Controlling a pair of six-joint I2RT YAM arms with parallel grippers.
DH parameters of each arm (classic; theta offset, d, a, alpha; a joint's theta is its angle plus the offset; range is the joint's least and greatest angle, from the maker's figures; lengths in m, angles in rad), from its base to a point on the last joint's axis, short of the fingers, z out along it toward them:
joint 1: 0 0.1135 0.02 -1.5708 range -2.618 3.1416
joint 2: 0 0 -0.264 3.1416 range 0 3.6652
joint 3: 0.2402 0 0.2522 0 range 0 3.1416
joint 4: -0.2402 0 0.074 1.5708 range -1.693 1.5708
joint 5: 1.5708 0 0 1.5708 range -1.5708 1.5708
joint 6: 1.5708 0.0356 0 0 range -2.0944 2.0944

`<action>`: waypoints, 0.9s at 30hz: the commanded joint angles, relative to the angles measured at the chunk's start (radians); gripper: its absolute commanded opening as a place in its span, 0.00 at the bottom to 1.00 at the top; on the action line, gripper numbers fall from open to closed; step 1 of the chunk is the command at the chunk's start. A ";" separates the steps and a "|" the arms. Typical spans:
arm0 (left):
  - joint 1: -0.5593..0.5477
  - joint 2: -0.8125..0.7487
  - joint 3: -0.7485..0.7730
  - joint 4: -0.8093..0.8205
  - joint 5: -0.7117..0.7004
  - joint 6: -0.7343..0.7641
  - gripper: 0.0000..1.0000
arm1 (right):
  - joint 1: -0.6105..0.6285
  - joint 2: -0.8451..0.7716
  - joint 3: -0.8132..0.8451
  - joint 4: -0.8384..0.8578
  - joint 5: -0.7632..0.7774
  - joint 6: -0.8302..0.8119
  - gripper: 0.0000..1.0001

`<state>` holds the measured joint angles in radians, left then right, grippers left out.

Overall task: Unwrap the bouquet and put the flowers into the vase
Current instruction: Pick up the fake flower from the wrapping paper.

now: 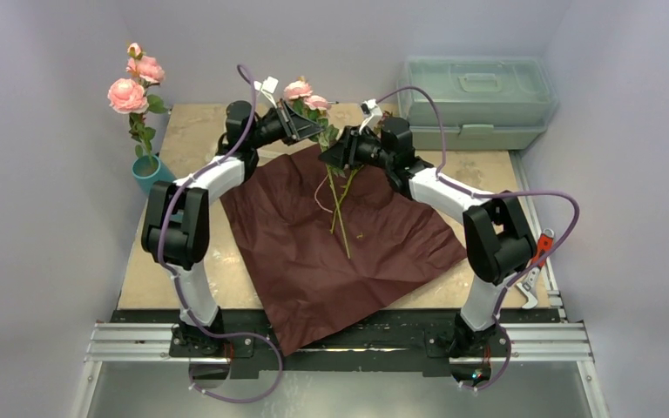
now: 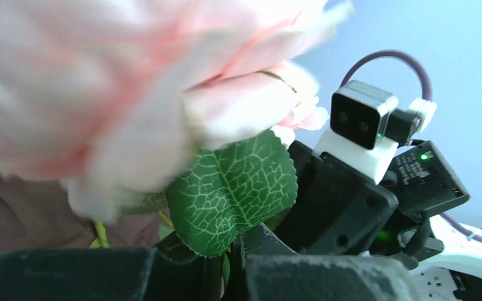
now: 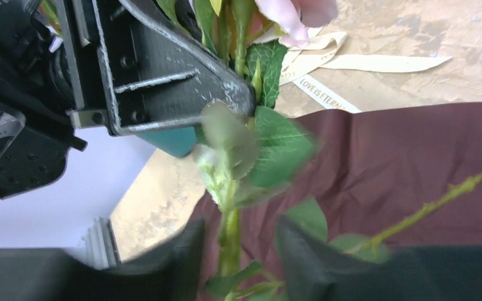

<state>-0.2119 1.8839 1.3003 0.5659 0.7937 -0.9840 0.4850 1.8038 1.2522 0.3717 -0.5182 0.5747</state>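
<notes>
Three roses (image 1: 131,91) are sitting in the one teal vase (image 1: 145,174), far left. Two held roses (image 1: 305,94) are hovering above the single maroon paper (image 1: 314,261): left gripper (image 2: 233,266) is clamping them tight, right gripper (image 3: 235,257) is gaping half-open around a stem.

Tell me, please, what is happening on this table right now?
The left claw is shut on a small bunch of pink artificial roses, held above the unfolded maroon wrapping paper. The right claw sits lower on the stems, jaws apart around a green stem. The small teal cylindrical vase at the left edge already holds other pink roses.
</notes>
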 commanded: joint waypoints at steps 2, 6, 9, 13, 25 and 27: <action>0.000 -0.016 0.021 0.138 0.032 -0.067 0.00 | -0.029 -0.003 0.011 -0.050 -0.030 -0.074 0.70; -0.004 -0.049 0.070 0.026 0.035 0.036 0.00 | -0.042 0.070 0.051 -0.132 -0.088 -0.144 0.86; -0.004 -0.084 0.117 -0.104 0.027 0.167 0.00 | -0.043 0.103 0.056 -0.167 -0.096 -0.204 0.88; -0.004 -0.148 0.170 -0.290 -0.017 0.359 0.00 | -0.050 0.136 0.063 -0.209 -0.110 -0.266 0.85; 0.008 -0.260 0.395 -0.615 -0.118 0.686 0.00 | -0.091 0.207 0.087 -0.362 -0.114 -0.468 0.87; 0.030 -0.274 0.433 -0.658 -0.118 0.705 0.00 | -0.097 0.208 0.088 -0.368 -0.119 -0.483 0.88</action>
<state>-0.2176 1.7195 1.6157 -0.0181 0.6910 -0.3889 0.4122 1.9766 1.3464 0.1135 -0.6464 0.1959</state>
